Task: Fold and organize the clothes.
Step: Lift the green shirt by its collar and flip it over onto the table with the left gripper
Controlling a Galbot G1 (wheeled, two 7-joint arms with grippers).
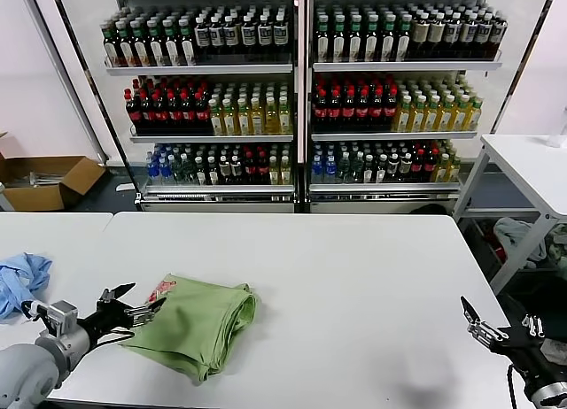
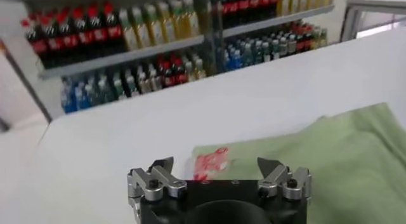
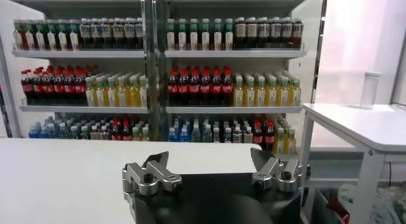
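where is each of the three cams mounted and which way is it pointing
Head: high on the robot, looking forward and down at the white table; left gripper by the green polo shirt, right gripper at the far right.
Left wrist: behind the open left gripper, facing the shirt.
Right wrist: behind the open right gripper, facing the drink shelves.
All three show those shelves.

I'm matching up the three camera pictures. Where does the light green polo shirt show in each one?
Head view: green polo shirt lies folded on the white table, lower left, by the open left gripper.
Left wrist view: it spreads ahead of that gripper, red print showing.
Right wrist view: not in it.
Shared landmark: the bottle shelves.
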